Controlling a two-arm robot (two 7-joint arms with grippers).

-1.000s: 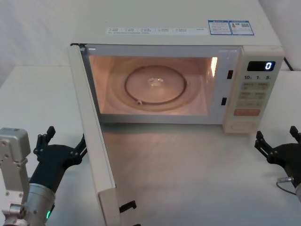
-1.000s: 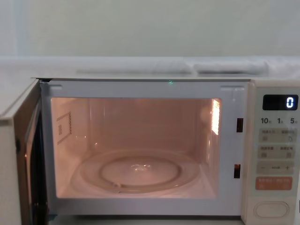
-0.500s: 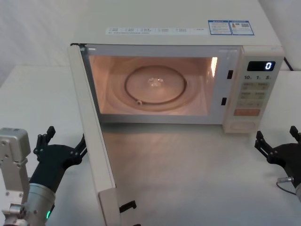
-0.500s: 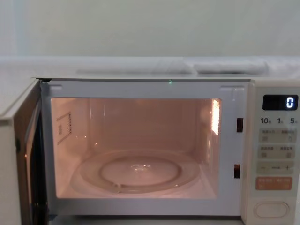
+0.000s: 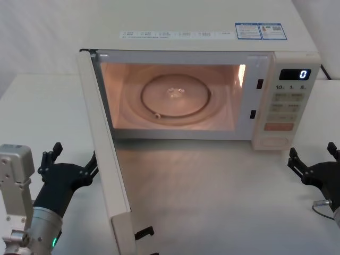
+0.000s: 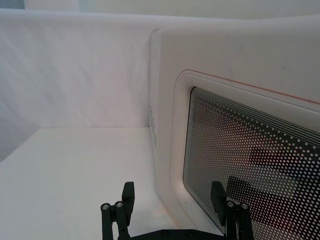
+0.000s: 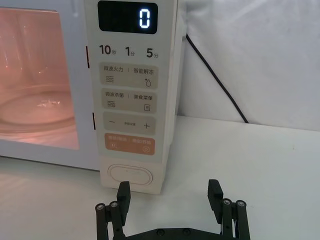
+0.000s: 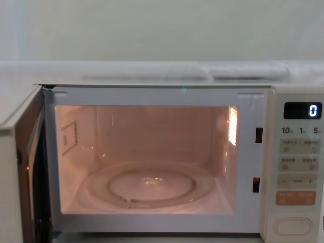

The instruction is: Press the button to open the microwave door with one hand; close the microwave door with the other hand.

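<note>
Two grippers flanked an opened oven, largest item first:
- The microwave filled the upper centre, cavity lit.
- The microwave door stood swung out at left-centre; closing likely called for a flat push on its outer face.
- The left gripper, lower left, gaped wide beside that face, bare table behind.
- The right gripper, lower right, gaped wide, empty.
- The button sat low on the panel.

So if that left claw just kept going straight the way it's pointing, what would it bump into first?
Most likely the microwave door. The left gripper, jaws open, sits just outside the swung-open door, and its wrist view looks along the door's outer face, so it would probably graze the dotted window. Depth is hard to judge.
</note>
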